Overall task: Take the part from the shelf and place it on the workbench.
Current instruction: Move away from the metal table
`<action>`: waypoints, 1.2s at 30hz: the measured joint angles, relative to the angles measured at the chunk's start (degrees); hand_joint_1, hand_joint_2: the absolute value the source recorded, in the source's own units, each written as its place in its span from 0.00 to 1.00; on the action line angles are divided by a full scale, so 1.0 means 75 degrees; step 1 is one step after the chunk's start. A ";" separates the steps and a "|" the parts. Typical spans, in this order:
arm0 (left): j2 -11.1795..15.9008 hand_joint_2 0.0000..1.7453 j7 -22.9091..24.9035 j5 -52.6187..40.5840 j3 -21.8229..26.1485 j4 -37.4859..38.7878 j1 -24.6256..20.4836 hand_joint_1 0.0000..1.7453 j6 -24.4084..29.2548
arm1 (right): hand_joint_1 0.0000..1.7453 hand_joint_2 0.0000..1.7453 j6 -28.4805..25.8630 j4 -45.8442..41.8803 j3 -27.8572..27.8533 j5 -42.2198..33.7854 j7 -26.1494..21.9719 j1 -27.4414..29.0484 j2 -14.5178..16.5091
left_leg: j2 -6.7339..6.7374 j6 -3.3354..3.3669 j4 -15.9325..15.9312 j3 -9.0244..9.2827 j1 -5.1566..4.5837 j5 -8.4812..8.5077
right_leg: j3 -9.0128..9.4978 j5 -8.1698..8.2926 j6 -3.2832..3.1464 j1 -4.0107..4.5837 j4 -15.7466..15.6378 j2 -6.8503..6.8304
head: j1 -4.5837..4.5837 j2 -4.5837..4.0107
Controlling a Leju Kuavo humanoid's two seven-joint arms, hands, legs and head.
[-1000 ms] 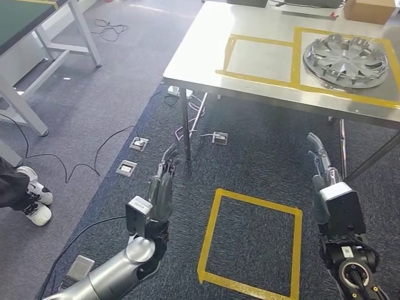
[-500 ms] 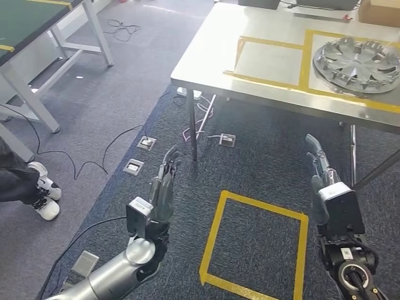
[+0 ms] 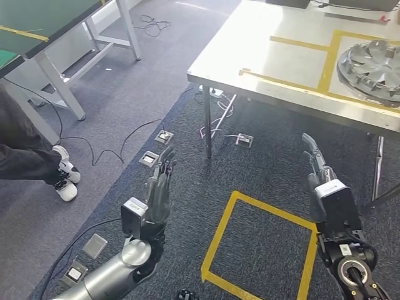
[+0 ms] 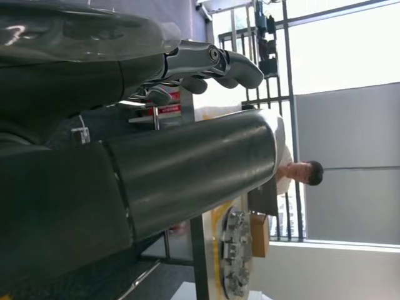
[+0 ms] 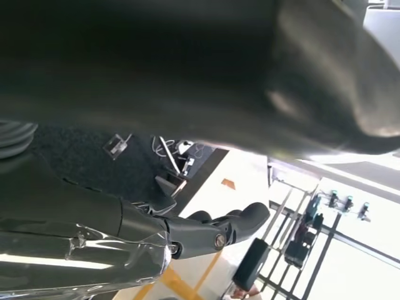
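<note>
Camera swing, not object motion: since the frame one second ago the whole head view has slid rightward, so the workbench and floor markings sit further right and more of a person's dark trouser leg shows at the left edge.

Head view. One silver spoked wheel-cover part lies flat on the steel-topped workbench, face up, inside a yellow tape outline at the bench's far right; it is cut by the picture edge. It is round, so no long axis to record; its disc faces upward. One yellow tape square is marked on the dark carpet between the two arms. Left hand hangs over the carpet, fingers straight and slightly apart, holding nothing. Right hand likewise: fingers extended, nothing in them. One person's leg and white shoe stand at left, beside a green-topped table. Two floor sockets lie near a black cable.

Left wrist view. The left hand's dark fingers are stretched out, empty. The wheel-cover part appears edge-on on the bench; a person in white stands beyond it.

Right wrist view. The right hand's fingers extend freely; the background is overexposed, possibly shelving.
</note>
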 joint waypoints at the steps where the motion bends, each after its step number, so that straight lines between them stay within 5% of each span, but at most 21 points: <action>1: 0.0007 0.00 0.0000 0.0000 0.0000 -0.0007 0.0001 0.00 0.0007 | 0.00 0.00 0.0001 -0.0001 0.0001 -0.0001 -0.0001 -0.0004 0.0000 | 0.0093 0.0063 -0.0594 0.0277 -0.0029 0.0336 | 0.0036 -0.0021 -0.0002 0.0020 -0.0001 -0.0073 | -0.0021 0.0000; 3: 0.0010 0.00 0.0000 -0.0001 0.0000 -0.0034 -0.0015 0.00 0.0015 | 0.00 0.00 0.0002 -0.0001 0.0001 -0.0003 -0.0002 -0.0013 0.0000 | 0.0413 0.0196 -0.1652 0.0783 -0.0140 0.0733 | 0.0087 -0.0065 0.0027 0.0070 -0.0005 -0.0190 | -0.0040 0.0000; 5: 0.0010 0.00 -0.0001 -0.0002 0.0000 -0.0063 -0.0022 0.00 0.0017 | 0.00 0.00 0.0002 -0.0001 0.0001 -0.0009 -0.0004 -0.0016 0.0000 | 0.0513 0.0270 -0.1975 0.0903 -0.0231 0.0759 | 0.0108 -0.0097 0.0091 0.0108 -0.0015 -0.0309 | -0.0017 0.0001; 7: 0.0016 0.00 -0.0003 -0.0002 0.0000 -0.0082 -0.0005 0.00 0.0018 | 0.00 0.00 0.0002 -0.0002 0.0004 -0.0014 -0.0004 -0.0018 0.0000 | 0.0330 0.0320 -0.2022 0.0904 -0.0216 0.0785 | 0.0128 -0.0157 0.0167 0.0105 -0.0005 -0.0396 | 0.0009 0.0002; 9: 0.0019 0.00 -0.0004 -0.0001 0.0000 -0.0102 -0.0006 0.00 0.0021 | 0.00 0.00 0.0001 -0.0003 0.0001 -0.0014 -0.0006 -0.0024 -0.0001 | 0.0174 0.0386 -0.2079 0.0948 -0.0166 0.0811 | 0.0000 -0.0416 0.0226 0.0079 0.0343 -0.0162 | 0.0062 0.0001; 12: 0.0012 0.00 -0.0001 -0.0002 0.0000 -0.0117 -0.0002 0.00 0.0023 | 0.00 0.00 0.0000 0.0001 0.0006 -0.0014 -0.0008 -0.0005 -0.0001 | -0.0077 0.0451 -0.2085 0.0970 -0.0168 0.0811 | -0.0712 -0.1110 0.0267 0.0062 0.1886 0.0262 | 0.0155 0.0001; 14: 0.0010 0.00 0.0000 -0.0002 0.0000 -0.0117 0.0023 0.00 0.0023 | 0.00 0.00 0.0002 0.0009 0.0022 -0.0019 -0.0009 0.0012 -0.0002 | -0.0272 0.0462 -0.2069 0.0980 -0.0180 0.0798 | -0.0967 -0.1112 0.0267 0.0061 0.2311 0.0302 | 0.0162 0.0001; 16: 0.0010 0.00 0.0000 -0.0004 0.0000 -0.0118 0.0035 0.00 0.0027 | 0.00 0.00 -0.0001 0.0014 0.0025 -0.0031 -0.0017 0.0011 -0.0002 | -0.0471 0.0446 -0.2035 0.1012 -0.0180 0.0770 | -0.0663 -0.0534 0.0222 0.0059 0.1508 0.0392 | 0.0173 0.0001; 18: 0.0010 0.00 0.0002 -0.0006 0.0000 -0.0121 0.0038 0.00 0.0031 | 0.00 0.00 -0.0005 0.0013 0.0029 -0.0048 -0.0036 0.0003 -0.0002 | -0.0628 0.0408 -0.1998 0.1027 -0.0182 0.0738 | -0.0217 -0.0081 0.0179 0.0040 0.0495 0.0678 | 0.0181 0.0001; 20: 0.0010 0.00 0.0004 -0.0007 0.0000 -0.0127 0.0038 0.00 0.0034 | 0.00 0.00 -0.0007 0.0009 0.0039 -0.0064 -0.0053 -0.0005 -0.0001 | -0.0753 0.0337 -0.1977 0.0969 -0.0162 0.0753 | -0.0016 -0.0064 0.0166 0.0045 0.0118 0.0844 | 0.0190 0.0001; 22: 0.0016 0.00 0.0005 -0.0009 0.0000 -0.0138 0.0055 0.00 0.0036 | 0.00 0.00 -0.0007 0.0005 0.0046 -0.0074 -0.0063 -0.0011 0.0000 | -0.0856 0.0249 -0.1980 0.0921 -0.0134 0.0776 | 0.0057 -0.0075 0.0128 0.0040 0.0020 0.0739 | 0.0197 0.0001; 24: 0.0030 0.00 0.0001 -0.0014 0.0000 -0.0155 0.0068 0.00 0.0044 | 0.00 0.00 -0.0009 0.0007 0.0044 -0.0081 -0.0074 -0.0020 0.0000 | -0.0662 0.0167 -0.1756 0.0818 -0.0165 0.0631 | 0.0131 -0.0038 0.0048 -0.0003 -0.0076 0.0593 | 0.0160 0.0001; 27: 0.0042 0.00 -0.0004 -0.0022 0.0000 -0.0169 0.0056 0.00 0.0057 | 0.00 0.00 -0.0006 0.0011 0.0047 -0.0099 -0.0090 -0.0019 0.0000 | -0.0142 0.0065 -0.0284 0.0045 -0.0156 -0.0019 | 0.0171 -0.0029 -0.0045 -0.0008 -0.0136 0.0335 | 0.0066 0.0001; 29: 0.0046 0.00 -0.0003 -0.0023 0.0000 -0.0169 0.0076 0.00 0.0061 | 0.00 0.00 -0.0001 0.0015 0.0052 -0.0109 -0.0090 -0.0009 0.0000 | -0.0047 0.0018 0.0348 -0.0344 -0.0108 -0.0127 | 0.0175 -0.0049 -0.0050 -0.0009 -0.0136 0.0161 | 0.0050 0.0000; 30: 0.0050 0.00 -0.0003 -0.0023 0.0000 -0.0169 0.0083 0.00 0.0063 | 0.00 0.00 -0.0001 0.0017 0.0055 -0.0113 -0.0090 -0.0009 0.0000 | -0.0019 0.0005 0.0195 -0.0296 -0.0086 0.0038 | 0.0187 -0.0063 -0.0041 -0.0014 -0.0135 0.0081 | 0.0037 0.0001; 33: 0.0061 0.00 -0.0002 -0.0022 0.0000 -0.0179 0.0075 0.00 0.0068 | 0.00 0.00 -0.0001 0.0015 0.0058 -0.0121 -0.0092 -0.0016 0.0000 | 0.0342 0.0035 -0.1417 0.0505 -0.0084 0.0782 | 0.0251 -0.0142 0.0049 0.0009 -0.0122 -0.0116 | -0.0030 0.0001; 35: 0.0063 0.00 -0.0002 -0.0023 0.0000 -0.0188 0.0062 0.00 0.0069 | 0.00 0.00 0.0000 0.0014 0.0058 -0.0122 -0.0093 -0.0022 0.0000 | 0.0519 0.0112 -0.1983 0.0781 -0.0126 0.0907 | 0.0289 -0.0197 0.0131 0.0073 -0.0122 -0.0224 | -0.0023 0.0001; 36: 0.0065 0.00 -0.0002 -0.0023 0.0000 -0.0191 0.0059 0.00 0.0069 | 0.00 0.00 0.0001 0.0014 0.0058 -0.0122 -0.0094 -0.0023 0.0000 | 0.0460 0.0157 -0.2014 0.0784 -0.0155 0.0885 | 0.0311 -0.0218 0.0169 0.0094 -0.0134 -0.0288 | 0.0000 0.0001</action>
